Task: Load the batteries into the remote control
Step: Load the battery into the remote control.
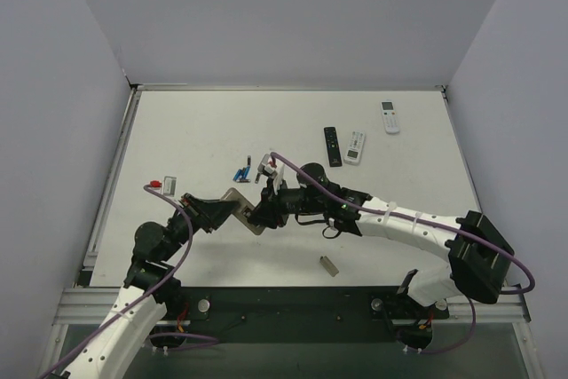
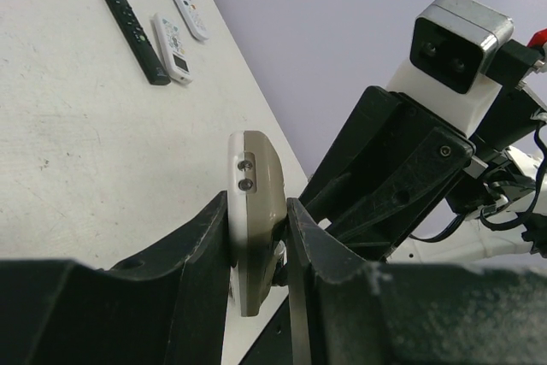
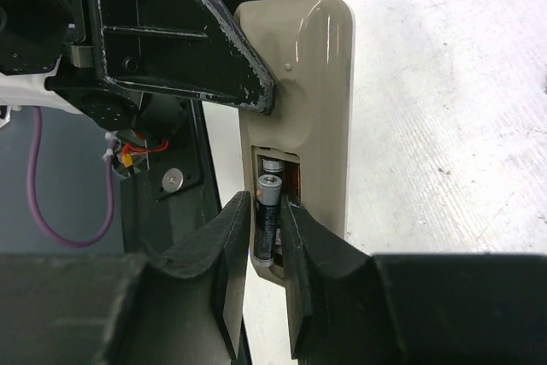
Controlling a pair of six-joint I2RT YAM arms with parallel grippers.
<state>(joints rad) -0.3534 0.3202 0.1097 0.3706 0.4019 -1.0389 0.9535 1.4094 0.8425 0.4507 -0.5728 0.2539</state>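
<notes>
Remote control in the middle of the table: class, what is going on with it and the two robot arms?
The left pincer clamps the remote control, grey-tan back exposed. The right pincer straddles a dark battery at the open recess, beside a seated battery; whether it grips is unclear. On the table lie spare batteries.

The white table point(image 1: 204, 122) holds a slim black remote point(image 1: 331, 146) just beside a white remote point(image 1: 355, 146), a farther white remote point(image 1: 390, 116) behind them. Batteries point(image 1: 241, 172) lie mid-table, a small tan piece point(image 1: 329, 264) near the front.
</notes>
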